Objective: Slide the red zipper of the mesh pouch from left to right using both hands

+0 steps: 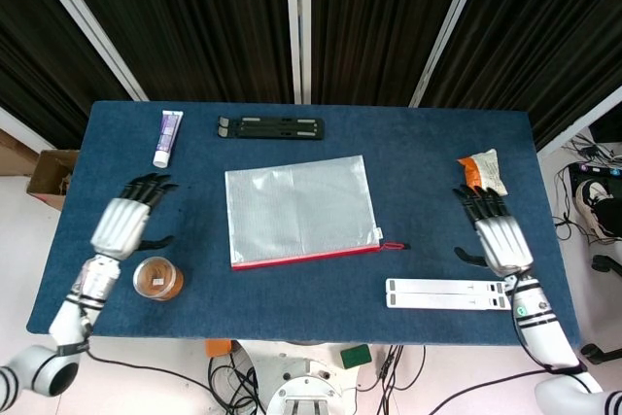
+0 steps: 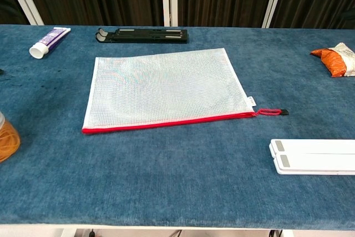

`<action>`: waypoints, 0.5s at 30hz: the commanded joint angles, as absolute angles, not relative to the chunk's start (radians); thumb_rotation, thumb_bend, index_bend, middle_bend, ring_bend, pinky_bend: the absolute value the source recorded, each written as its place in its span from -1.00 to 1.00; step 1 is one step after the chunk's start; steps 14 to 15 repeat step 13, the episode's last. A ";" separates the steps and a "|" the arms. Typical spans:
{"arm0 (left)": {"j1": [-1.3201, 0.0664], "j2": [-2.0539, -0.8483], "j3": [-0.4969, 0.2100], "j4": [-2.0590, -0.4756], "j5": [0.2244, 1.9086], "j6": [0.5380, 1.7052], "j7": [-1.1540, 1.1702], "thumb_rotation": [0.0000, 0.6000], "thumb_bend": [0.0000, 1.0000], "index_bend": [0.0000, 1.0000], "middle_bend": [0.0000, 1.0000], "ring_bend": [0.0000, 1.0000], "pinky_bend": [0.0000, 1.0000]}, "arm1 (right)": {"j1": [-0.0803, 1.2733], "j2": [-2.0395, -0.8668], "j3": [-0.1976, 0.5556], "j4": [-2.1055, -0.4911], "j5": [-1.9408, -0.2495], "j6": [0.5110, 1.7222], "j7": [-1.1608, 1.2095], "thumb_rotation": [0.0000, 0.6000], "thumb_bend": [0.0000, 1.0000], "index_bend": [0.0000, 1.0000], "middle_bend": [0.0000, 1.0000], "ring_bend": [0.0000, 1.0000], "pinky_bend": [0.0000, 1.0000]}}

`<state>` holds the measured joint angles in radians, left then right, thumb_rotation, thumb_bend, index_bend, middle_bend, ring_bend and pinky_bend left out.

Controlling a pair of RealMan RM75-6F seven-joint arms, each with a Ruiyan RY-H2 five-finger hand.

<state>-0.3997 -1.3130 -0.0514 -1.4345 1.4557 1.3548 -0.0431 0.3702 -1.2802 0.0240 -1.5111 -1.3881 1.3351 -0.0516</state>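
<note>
The white mesh pouch (image 1: pixel 296 209) lies flat in the middle of the blue table, also plain in the chest view as the pouch (image 2: pixel 163 88). Its red zipper (image 1: pixel 309 256) runs along the near edge, and the red pull tab (image 1: pixel 392 246) sticks out at the right end, seen too as the tab (image 2: pixel 270 112). My left hand (image 1: pixel 123 224) hovers well to the left of the pouch, fingers spread, holding nothing. My right hand (image 1: pixel 497 237) sits far to the right, fingers spread and empty. Only my left fingertips show in the chest view, at its left edge.
A toothpaste tube (image 1: pixel 167 137) and a black folded stand (image 1: pixel 271 127) lie at the back. An orange snack bag (image 1: pixel 483 174) is at the right. A white flat bar (image 1: pixel 445 293) lies near the front right. An amber jar (image 1: pixel 157 279) stands beside my left hand.
</note>
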 commanded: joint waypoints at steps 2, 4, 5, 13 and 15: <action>-0.260 -1.198 -0.037 -1.521 1.403 1.503 0.054 1.00 -0.78 -0.60 -0.76 -0.84 -0.73 | 0.227 -1.137 0.033 -1.612 -1.325 1.480 -0.028 1.00 -0.44 -1.00 -0.62 -1.00 -0.76; -0.223 -1.178 -0.025 -1.536 1.397 1.534 0.057 1.00 -0.78 -0.59 -0.76 -0.84 -0.73 | 0.187 -1.108 0.026 -1.629 -1.323 1.514 -0.006 1.00 -0.43 -1.00 -0.62 -1.00 -0.75; -0.199 -1.167 -0.015 -1.546 1.397 1.553 0.058 1.00 -0.78 -0.59 -0.76 -0.84 -0.73 | 0.163 -1.091 0.018 -1.634 -1.325 1.532 0.009 1.00 -0.42 -1.00 -0.62 -1.00 -0.75; -0.065 -1.154 0.059 -1.608 1.455 1.662 0.063 1.00 -0.78 -0.57 -0.75 -0.84 -0.73 | 0.052 -1.064 -0.027 -1.615 -1.383 1.600 0.101 1.00 -0.42 -1.00 -0.64 -1.00 -0.75; -0.065 -1.154 0.059 -1.608 1.455 1.662 0.063 1.00 -0.78 -0.57 -0.75 -0.84 -0.73 | 0.052 -1.064 -0.027 -1.615 -1.383 1.600 0.101 1.00 -0.42 -1.00 -0.64 -1.00 -0.75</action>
